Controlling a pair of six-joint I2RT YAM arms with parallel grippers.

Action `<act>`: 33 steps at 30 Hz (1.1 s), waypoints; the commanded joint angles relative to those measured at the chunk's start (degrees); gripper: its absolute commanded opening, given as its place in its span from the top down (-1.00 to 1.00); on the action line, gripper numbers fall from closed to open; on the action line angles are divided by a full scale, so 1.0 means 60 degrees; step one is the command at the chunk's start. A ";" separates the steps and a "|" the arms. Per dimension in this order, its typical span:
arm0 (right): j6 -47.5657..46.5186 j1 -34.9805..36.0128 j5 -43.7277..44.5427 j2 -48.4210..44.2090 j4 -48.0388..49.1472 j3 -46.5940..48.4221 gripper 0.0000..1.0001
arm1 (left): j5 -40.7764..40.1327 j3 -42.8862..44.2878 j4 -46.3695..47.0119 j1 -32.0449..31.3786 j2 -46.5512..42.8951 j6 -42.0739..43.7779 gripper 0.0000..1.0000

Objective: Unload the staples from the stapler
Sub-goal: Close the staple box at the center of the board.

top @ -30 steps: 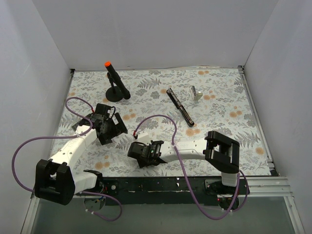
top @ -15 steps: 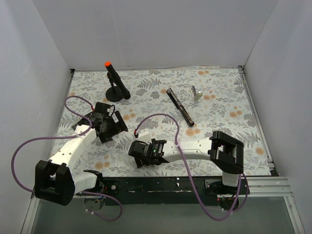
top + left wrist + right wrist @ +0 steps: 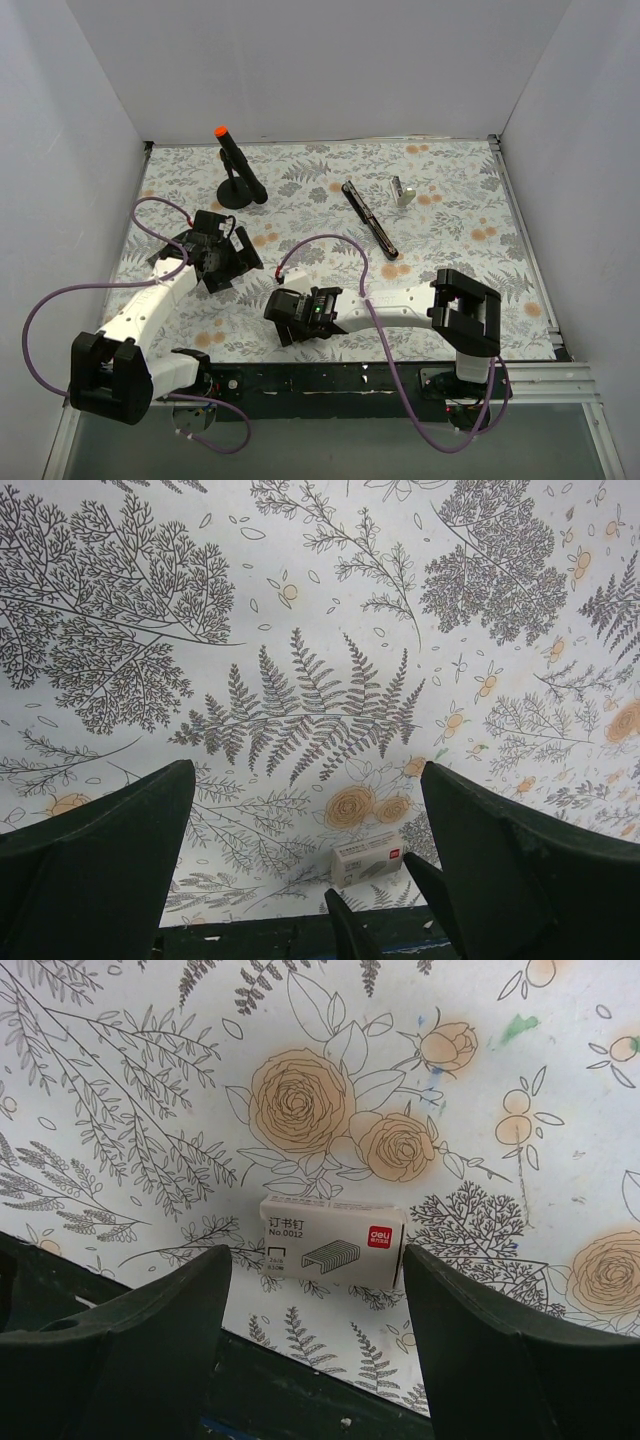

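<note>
Surface: a white sheet printed with grey ferns and orange roses (image 3: 470, 250), walled in by plain pale panels.

Stapler: the slim black bar-shaped stapler with a silvery inner strip (image 3: 370, 220) lies flat on the far right-of-centre part of the surface. It runs diagonally, well apart from both arms, and nothing touches it.

Beside the stapler: a small pale silvery piece (image 3: 402, 191) stands just to its right, near its far end and apart from it. What it is cannot be made out.

Post: a black post with an orange tip on a round black base (image 3: 235, 172) stands at the far left, tilted.

Left tool (image 3: 308, 780): its fingers are spread wide with only the printed sheet between them. In the top view it sits on the left side of the surface (image 3: 218, 258).

Right tool (image 3: 315, 1260): its fingers are likewise spread apart and grip nothing. It sits low near the front centre (image 3: 288, 316).

Staple box: a small white cardboard box printed with a staple drawing and a red logo (image 3: 333, 1243) lies flat just ahead of the right tool's gap. It also shows small in the left wrist view (image 3: 367, 858).
</note>
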 commanded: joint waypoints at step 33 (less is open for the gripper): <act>-0.2394 -0.3099 -0.0261 -0.4483 -0.0250 -0.0843 -0.88 | 0.1005 0.2697 0.1577 0.0022 -0.1828 0.1283 -0.97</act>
